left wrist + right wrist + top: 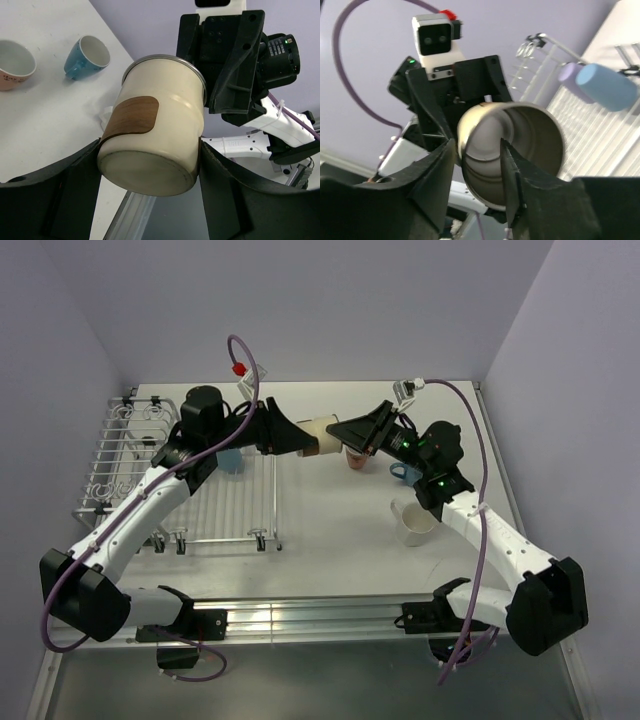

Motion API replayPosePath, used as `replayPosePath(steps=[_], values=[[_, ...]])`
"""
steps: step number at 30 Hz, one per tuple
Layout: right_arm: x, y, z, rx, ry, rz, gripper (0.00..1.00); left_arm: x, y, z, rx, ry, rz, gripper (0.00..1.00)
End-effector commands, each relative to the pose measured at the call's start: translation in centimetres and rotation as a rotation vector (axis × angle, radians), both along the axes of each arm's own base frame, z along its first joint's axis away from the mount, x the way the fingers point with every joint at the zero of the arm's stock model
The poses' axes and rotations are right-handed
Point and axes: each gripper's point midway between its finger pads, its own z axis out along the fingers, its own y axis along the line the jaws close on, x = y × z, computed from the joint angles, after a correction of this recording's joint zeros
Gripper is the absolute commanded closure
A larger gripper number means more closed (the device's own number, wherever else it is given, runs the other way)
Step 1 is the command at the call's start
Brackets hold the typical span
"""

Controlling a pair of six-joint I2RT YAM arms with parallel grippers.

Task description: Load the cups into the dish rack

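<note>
cream steel-rimmed mug [160,130] midair over far middle of table [330,530], axis sideways, mouth twd right | left gripper [149,155] clamped on its base | right gripper [477,150] parted, loose astride rim | silver wire dish rack [108,465] at left edge, L arm nearer imo

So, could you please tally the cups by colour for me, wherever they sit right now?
lavender cup: 1
light blue cup: 1
darker blue cup, white inside: 1
salmon-pink cup: 1
white mug: 1
cream cup with steel rim: 1
Total: 6
</note>
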Motion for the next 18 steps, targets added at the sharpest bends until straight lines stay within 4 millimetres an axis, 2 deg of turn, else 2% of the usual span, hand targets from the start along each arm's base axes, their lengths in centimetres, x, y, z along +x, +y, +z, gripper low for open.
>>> replayPosePath(steps=[1, 4, 7, 9, 10, 11, 13, 14, 15, 16, 17, 18], values=[[-0.2, -1.2, 0.5, -0.032, -0.049, -0.086, 0.50, -0.6, 0.7, 4.3, -0.027, -0.125, 0.032, 1.00], [0.1, -1.8, -0.1, -0.063, -0.034, -0.140, 0.43, -0.5, 1.1, 4.5, -0.008, -0.131, 0.058, 1.00], [0.5, -2.6, -0.4, -0.078, -0.026, -0.194, 0.41, -0.5, 1.5, 5.1, 0.007, -0.154, 0.078, 1.00], [1.0, -3.4, -1.2, -0.094, 0.002, -0.244, 0.41, 0.0, 2.0, 4.5, 0.053, -0.148, 0.117, 1.00], [1.3, -3.8, -2.2, -0.114, 0.035, -0.268, 0.41, 0.2, 2.3, 5.2, 0.066, -0.162, 0.144, 1.00], [1.3, -4.2, -2.5, -0.124, 0.037, -0.287, 0.41, 0.8, 3.0, 4.3, 0.115, -0.130, 0.191, 1.00], [1.8, -5.0, -3.7, -0.165, 0.060, -0.333, 0.41, 1.7, 4.1, 4.5, 0.169, -0.151, 0.255, 1.00], [1.9, -5.4, -3.8, -0.182, 0.061, -0.353, 0.41, 2.8, 5.4, 3.0, 0.256, -0.124, 0.338, 1.00], [2.0, -5.7, -4.2, -0.204, 0.068, -0.369, 0.41, 3.4, 6.1, 2.5, 0.300, -0.119, 0.379, 1.00], [2.1, -6.0, -4.8, -0.249, 0.078, -0.386, 0.41, 4.0, 6.9, 3.0, 0.329, -0.129, 0.427, 1.00], [2.3, -6.5, -5.0, -0.269, 0.079, -0.415, 0.41, 5.0, 7.6, 1.8, 0.393, -0.122, 0.459, 1.00], [2.4, -6.7, -5.2, -0.290, 0.082, -0.426, 0.41, 5.8, 9.2, 1.3, 0.469, -0.106, 0.547, 1.00]])
